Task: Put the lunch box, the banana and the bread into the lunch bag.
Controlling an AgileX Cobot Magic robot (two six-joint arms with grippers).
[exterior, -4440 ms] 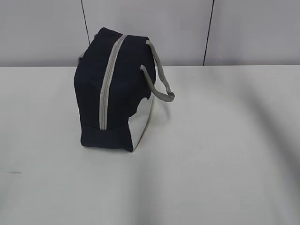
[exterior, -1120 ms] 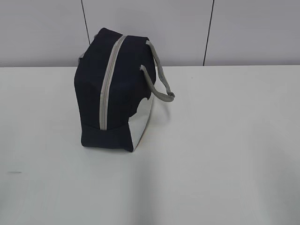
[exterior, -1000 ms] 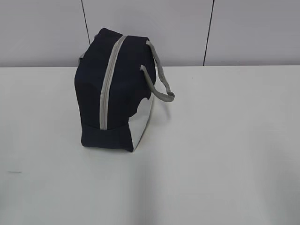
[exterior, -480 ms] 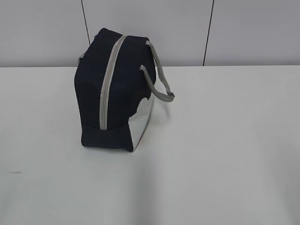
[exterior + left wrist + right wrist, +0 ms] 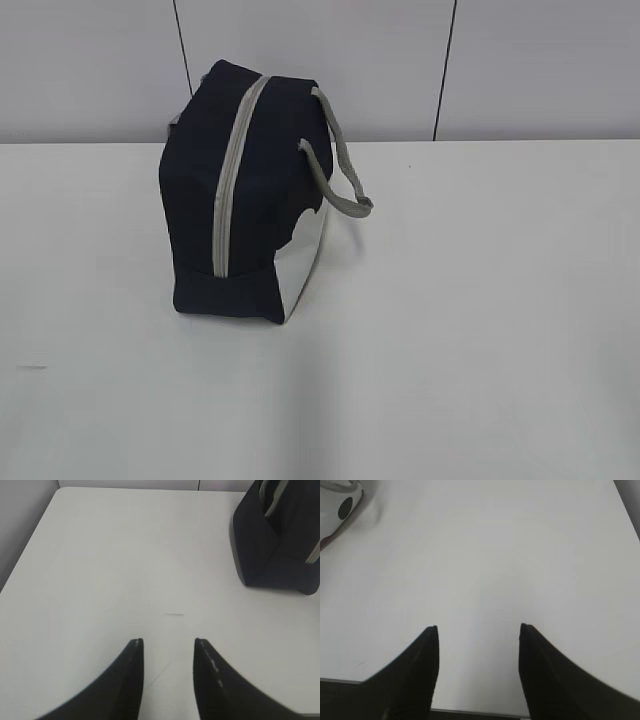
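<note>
The navy-blue lunch bag stands on the white table left of centre, its grey zipper shut and a grey handle hanging to the right. It also shows in the left wrist view at top right, and its white lower panel at the top left of the right wrist view. My left gripper is open and empty over bare table, well short of the bag. My right gripper is open and empty over bare table. The lunch box, banana and bread are out of view.
A grey panelled wall rises behind the table. The table's left edge shows in the left wrist view, and its near edge in the right wrist view.
</note>
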